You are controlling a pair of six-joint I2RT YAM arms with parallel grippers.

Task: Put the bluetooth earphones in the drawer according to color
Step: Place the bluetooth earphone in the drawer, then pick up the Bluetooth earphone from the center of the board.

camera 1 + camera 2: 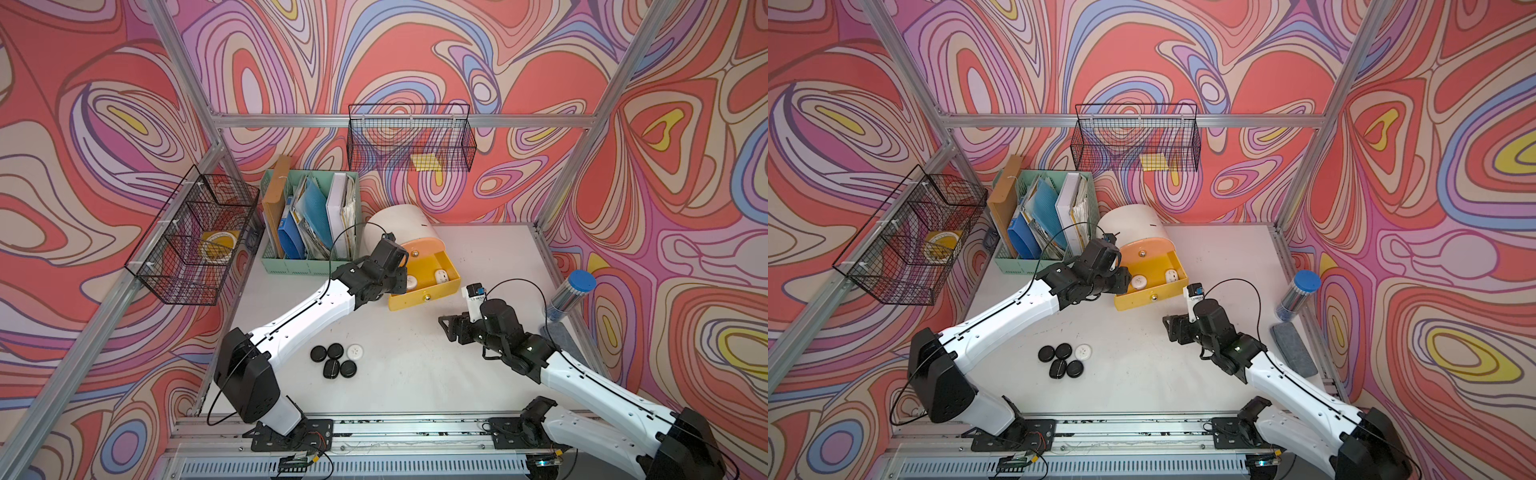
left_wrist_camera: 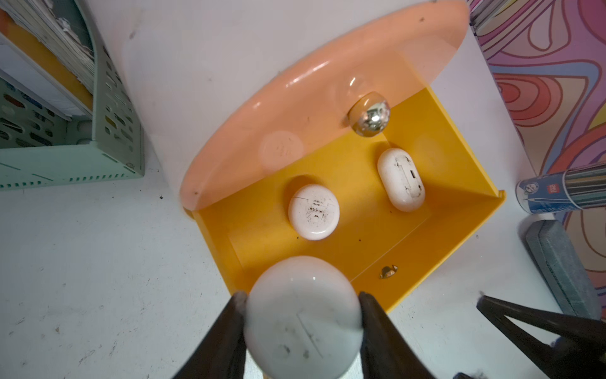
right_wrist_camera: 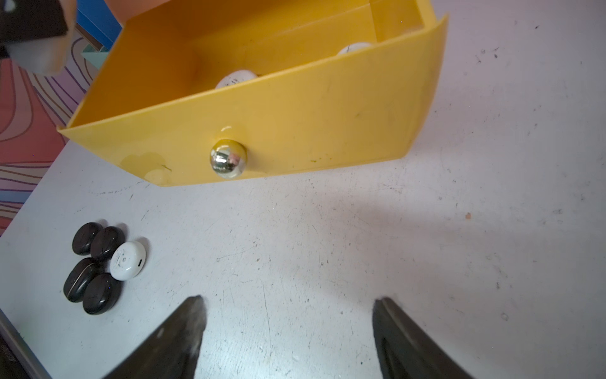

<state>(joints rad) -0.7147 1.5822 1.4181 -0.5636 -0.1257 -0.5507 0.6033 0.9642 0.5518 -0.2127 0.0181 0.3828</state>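
Nothing legible — the label on the pen tube (image 2: 564, 188) is too blurred.

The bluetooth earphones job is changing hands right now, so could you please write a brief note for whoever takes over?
Tools: left tool shut on the held white case, over the front edge of the open yellow drawer; right tool open and empty, above the table in front of that drawer.
Done: two stored white cases lie in the yellow drawer.
Left: release the held white case; then sort the loose white case and four black cases clustered on the table.
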